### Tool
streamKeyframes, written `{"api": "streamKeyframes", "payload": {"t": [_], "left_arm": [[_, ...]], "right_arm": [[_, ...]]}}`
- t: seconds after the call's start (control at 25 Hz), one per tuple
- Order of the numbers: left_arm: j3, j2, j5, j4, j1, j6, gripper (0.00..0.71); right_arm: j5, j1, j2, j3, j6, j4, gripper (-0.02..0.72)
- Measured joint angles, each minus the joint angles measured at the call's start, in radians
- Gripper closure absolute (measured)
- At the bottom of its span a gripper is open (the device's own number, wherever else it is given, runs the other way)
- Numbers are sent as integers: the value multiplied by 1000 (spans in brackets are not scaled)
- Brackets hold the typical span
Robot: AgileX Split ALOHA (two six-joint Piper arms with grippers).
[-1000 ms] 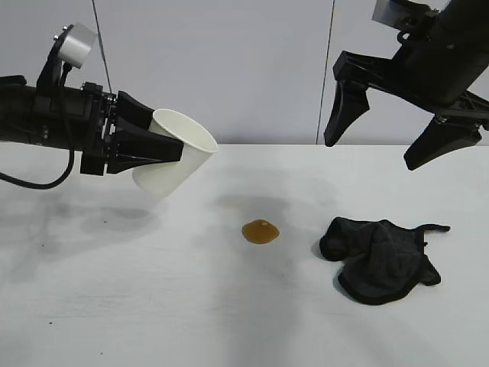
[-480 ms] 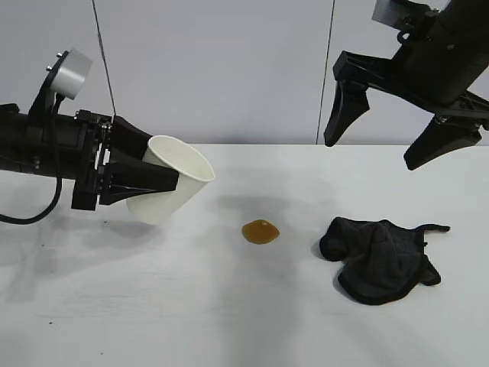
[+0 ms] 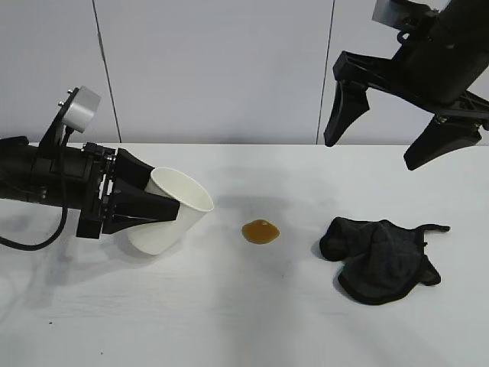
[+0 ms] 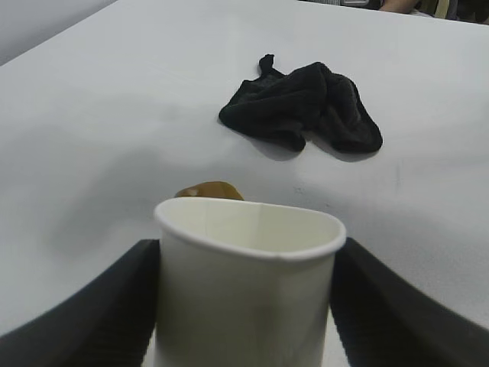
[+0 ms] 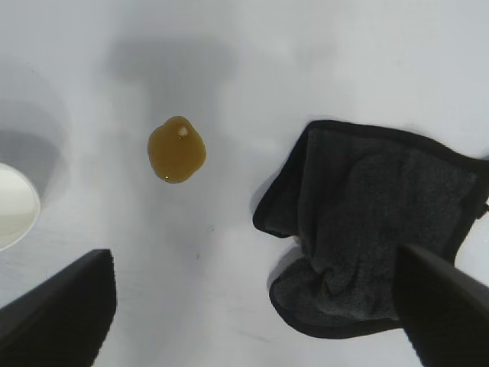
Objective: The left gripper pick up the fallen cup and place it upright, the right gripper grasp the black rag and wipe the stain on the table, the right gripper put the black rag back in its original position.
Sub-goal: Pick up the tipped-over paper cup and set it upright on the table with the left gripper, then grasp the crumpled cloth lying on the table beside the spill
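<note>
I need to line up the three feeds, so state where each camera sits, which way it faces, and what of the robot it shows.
Exterior view: faces both arms across the table; shows the left gripper holding the tilted cup and the right gripper open in the air.
Left wrist view: behind the cup, looking past the stain toward the black rag; its own finger flanks the cup.
Right wrist view: looks straight down; its fingertips frame stain and rag.
All three show the stain and rag.
</note>
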Motion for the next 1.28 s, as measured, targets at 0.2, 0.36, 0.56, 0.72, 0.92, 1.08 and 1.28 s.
{"api": "streamKeyframes", "payload": {"t": [0.2, 0.36, 0.56, 0.72, 0.92, 1.08, 1.28], "left_arm": [[3, 0, 0, 0, 0, 1, 247], [15, 0, 0, -1, 0, -16, 145], [17, 0, 0, -1, 0, -51, 42], [17, -43, -1, -1, 0, -180, 22], [18, -178, -61, 24, 0, -350, 17], [18, -292, -239, 151, 0, -719, 17], [-63, -404, -334, 401, 1, -1277, 17]], "right_arm": [[0, 0, 0, 0, 0, 0, 22], [0, 0, 0, 0, 0, 4, 22], [0, 0, 0, 0, 0, 11, 22], [0, 0, 0, 0, 0, 14, 22], [3, 0, 0, 0, -1, 14, 22], [7, 0, 0, 0, -1, 14, 22], [8, 0, 0, 0, -1, 14, 22]]}}
